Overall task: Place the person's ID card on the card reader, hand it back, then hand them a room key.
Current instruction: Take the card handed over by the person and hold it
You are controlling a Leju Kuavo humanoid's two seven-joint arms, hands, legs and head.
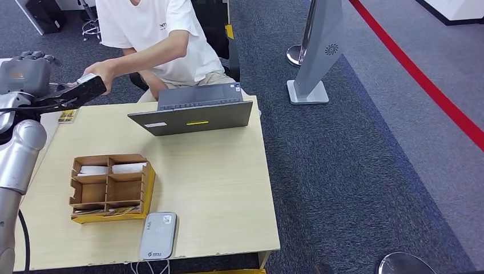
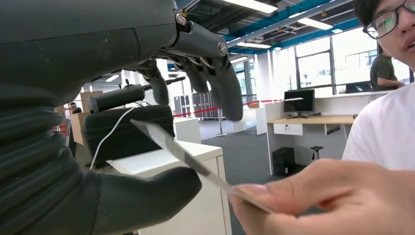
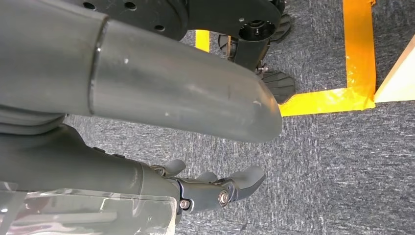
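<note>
The ID card [image 2: 182, 154], thin and seen edge-on, lies across the thumb [image 2: 142, 200] of my left hand [image 1: 73, 93], while the darker fingers [image 2: 215, 83] stay spread above it without touching. A person's hand [image 2: 337, 200] pinches the card's other end. In the head view that person's hand [image 1: 100, 69] meets my raised left hand over the table's far left corner. The grey card reader [image 1: 158, 235] lies at the table's near edge. White key cards [image 1: 128, 168] sit in the back slots of a wooden organiser [image 1: 85, 197]. My right hand [image 3: 215, 188] hangs over the carpet, holding nothing.
An open grey laptop [image 1: 194, 111] stands at the far side of the light wooden table [image 1: 217, 188], in front of the seated person [image 1: 154, 34]. A small yellowish card [image 1: 67, 116] lies near the far left edge. A grey stand [image 1: 317, 51] stands on the carpet to the right.
</note>
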